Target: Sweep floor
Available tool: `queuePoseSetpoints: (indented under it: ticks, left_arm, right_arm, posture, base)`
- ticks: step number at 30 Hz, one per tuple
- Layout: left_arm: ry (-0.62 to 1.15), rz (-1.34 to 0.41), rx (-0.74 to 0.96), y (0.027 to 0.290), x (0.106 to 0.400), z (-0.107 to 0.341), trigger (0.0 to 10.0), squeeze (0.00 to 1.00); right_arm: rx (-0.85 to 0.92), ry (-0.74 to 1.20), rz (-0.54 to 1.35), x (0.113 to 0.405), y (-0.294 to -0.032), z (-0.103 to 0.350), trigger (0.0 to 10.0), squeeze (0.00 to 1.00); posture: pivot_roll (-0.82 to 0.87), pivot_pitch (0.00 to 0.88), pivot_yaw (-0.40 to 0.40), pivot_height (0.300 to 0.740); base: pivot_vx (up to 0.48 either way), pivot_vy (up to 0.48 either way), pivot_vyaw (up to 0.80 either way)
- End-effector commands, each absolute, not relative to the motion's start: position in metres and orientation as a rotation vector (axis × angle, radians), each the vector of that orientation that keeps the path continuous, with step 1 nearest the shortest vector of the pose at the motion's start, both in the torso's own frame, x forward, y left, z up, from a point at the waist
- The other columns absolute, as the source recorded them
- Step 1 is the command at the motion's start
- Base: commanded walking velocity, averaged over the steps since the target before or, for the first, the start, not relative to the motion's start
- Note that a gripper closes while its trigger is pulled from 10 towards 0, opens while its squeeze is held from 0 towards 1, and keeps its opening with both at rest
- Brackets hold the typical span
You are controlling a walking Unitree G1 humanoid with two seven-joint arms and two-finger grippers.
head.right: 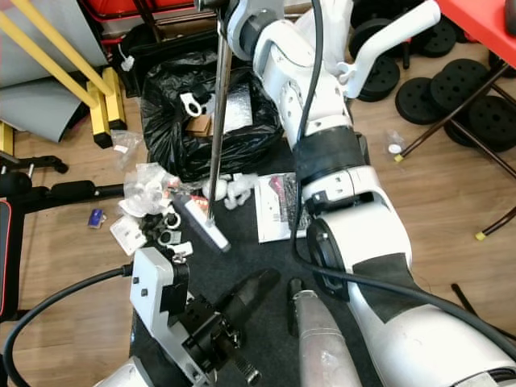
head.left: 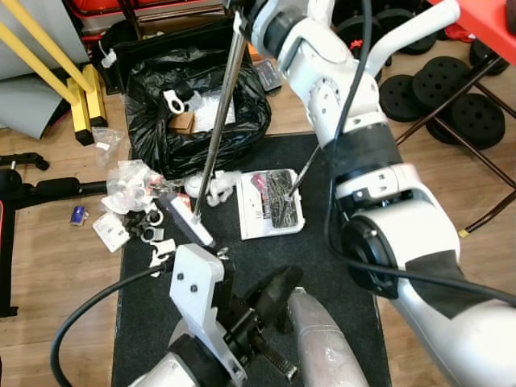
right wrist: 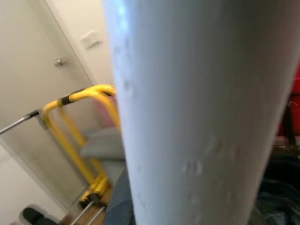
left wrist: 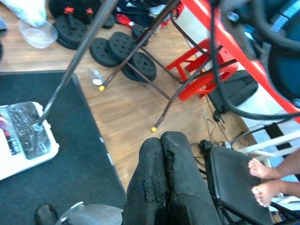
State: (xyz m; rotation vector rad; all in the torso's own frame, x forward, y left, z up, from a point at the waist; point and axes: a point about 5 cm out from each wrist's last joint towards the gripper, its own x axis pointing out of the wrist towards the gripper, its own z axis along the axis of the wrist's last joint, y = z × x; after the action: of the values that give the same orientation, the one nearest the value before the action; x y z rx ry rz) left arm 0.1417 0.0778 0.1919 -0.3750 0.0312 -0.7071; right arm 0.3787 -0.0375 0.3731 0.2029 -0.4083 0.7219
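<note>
Raised right arm steadying long grey metal broom pole (head.left: 219, 121), finger state untellable | head among white litter (head.left: 133, 189) beside black rubbish bag (head.left: 197, 105), for gathering | left gripper (left wrist: 161, 187) pressed closed, empty, low over black mat (head.left: 258, 266)

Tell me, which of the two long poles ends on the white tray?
The thinner, more slanted pole, whose tip rests on the white dustpan. The thicker pole instead ends at the broom head beside the litter.

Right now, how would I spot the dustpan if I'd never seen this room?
Find the black floor mat, then the black trash bag at its far edge. Just in front of the bag lies the white dustpan, flat and square with dark debris inside, unlike the crumpled plastic scraps beside it.
</note>
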Motion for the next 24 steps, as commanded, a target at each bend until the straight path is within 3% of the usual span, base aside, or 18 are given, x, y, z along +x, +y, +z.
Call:
queuePoseSetpoints:
  ticks: [1,4,5,7,8,12,24]
  left_arm:
    - [0.025,-0.726,-0.399,0.084,0.147,0.186,10.0,0.0]
    - [0.005,-0.653,-0.394,0.094,0.158,0.183,10.0,0.0]
    - [-0.026,-0.557,-0.373,0.107,0.17,0.183,10.0,0.0]
    - [-0.026,-0.557,-0.373,0.107,0.17,0.183,10.0,0.0]
    - [-0.063,-0.425,-0.348,0.124,0.185,0.184,10.0,0.0]
    - [-0.133,-0.216,-0.326,0.153,0.203,0.191,10.0,0.0]
    - [-0.022,-0.09,-0.285,0.167,0.2,0.152,10.0,0.0]
  right_arm:
    - [0.181,-0.483,0.878,0.359,-0.031,0.378,10.0,0.0]
    - [0.148,-0.506,0.946,0.351,-0.033,0.372,10.0,0.0]
    - [0.121,-0.525,1.003,0.343,-0.037,0.365,10.0,0.0]
    - [0.121,-0.525,1.003,0.343,-0.037,0.365,10.0,0.0]
    - [0.072,-0.529,1.036,0.336,-0.044,0.353,10.0,0.0]
    - [-0.049,-0.499,1.109,0.319,-0.061,0.324,10.0,0.0]
    - [-0.079,-0.308,1.135,0.3,-0.081,0.262,10.0,0.0]
  posture:
    - [-0.06,0.212,-0.051,0.74]
    - [-0.05,0.172,-0.049,0.74]
    - [-0.05,0.151,-0.049,0.74]
    - [-0.05,0.151,-0.049,0.74]
    - [-0.05,0.125,-0.049,0.74]
    - [-0.05,0.089,-0.055,0.74]
    - [-0.03,0.006,-0.058,0.74]
  base:
    - [0.0,0.0,0.8]
    - [0.0,0.0,0.8]
    - [0.0,0.0,0.8]
    - [0.0,0.0,0.8]
    - [0.0,0.0,0.8]
    - [0.0,0.0,0.8]
    - [0.0,0.0,0.8]
